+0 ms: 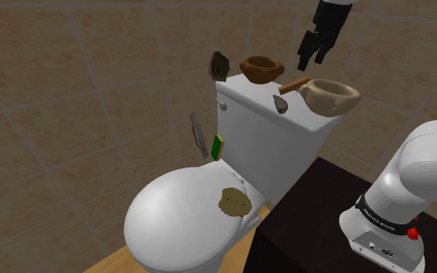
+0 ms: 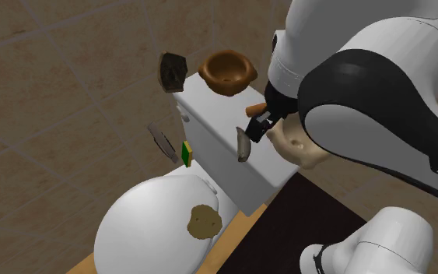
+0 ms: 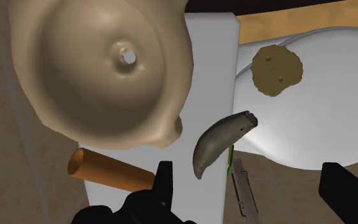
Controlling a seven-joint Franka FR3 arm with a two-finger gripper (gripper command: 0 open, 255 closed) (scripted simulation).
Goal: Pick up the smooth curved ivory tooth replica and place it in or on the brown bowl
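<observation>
We locate the brown bowl (image 1: 260, 68) on the tank (image 1: 271, 143), toward its left end in the shoulder view. The grey tooth (image 1: 283, 103) lies on the tank, at its front edge. The gripper (image 1: 310, 60) hovers above the tank, fingers apart, empty.

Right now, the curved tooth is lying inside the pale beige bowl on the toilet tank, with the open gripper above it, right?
Not quite: the wrist view shows the curved tooth lying on the tank lid beside the pale beige bowl, not inside it. The open gripper is above it.
</observation>
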